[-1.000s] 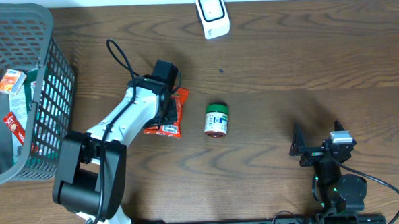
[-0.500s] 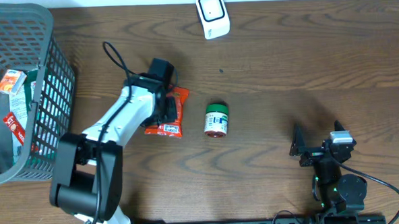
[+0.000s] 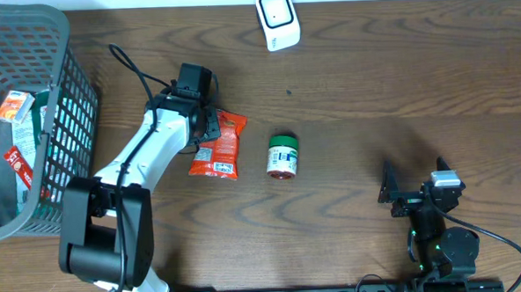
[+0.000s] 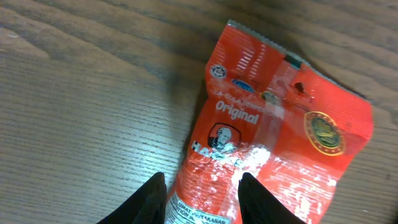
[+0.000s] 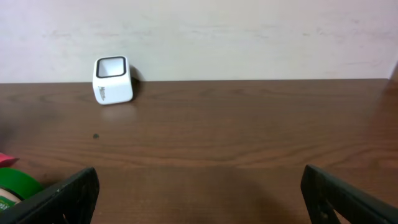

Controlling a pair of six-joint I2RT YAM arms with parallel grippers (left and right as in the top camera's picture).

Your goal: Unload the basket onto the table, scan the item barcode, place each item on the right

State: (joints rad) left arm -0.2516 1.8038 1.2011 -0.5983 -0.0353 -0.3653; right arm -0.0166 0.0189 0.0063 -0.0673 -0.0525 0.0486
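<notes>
A red snack packet [image 3: 218, 153] lies tilted on the table, left of centre. My left gripper [image 3: 208, 129] is over its upper end. In the left wrist view the packet [image 4: 273, 137] runs away from me, and my left gripper [image 4: 202, 200] is part open over its near left part, with printed text between the fingers. The white barcode scanner [image 3: 278, 19] stands at the far edge, also visible in the right wrist view as a white box [image 5: 112, 79]. My right gripper [image 3: 414, 183] rests near the front right, and its jaws [image 5: 199, 199] stand wide open over bare wood.
A green-lidded jar [image 3: 282, 156] lies on its side just right of the packet, and its edge shows in the right wrist view [image 5: 12, 186]. A grey mesh basket [image 3: 64, 93] with several packets inside fills the far left.
My left arm has swung up and to the left, and the packet has stayed where it was. The right arm and the jar have not moved.
</notes>
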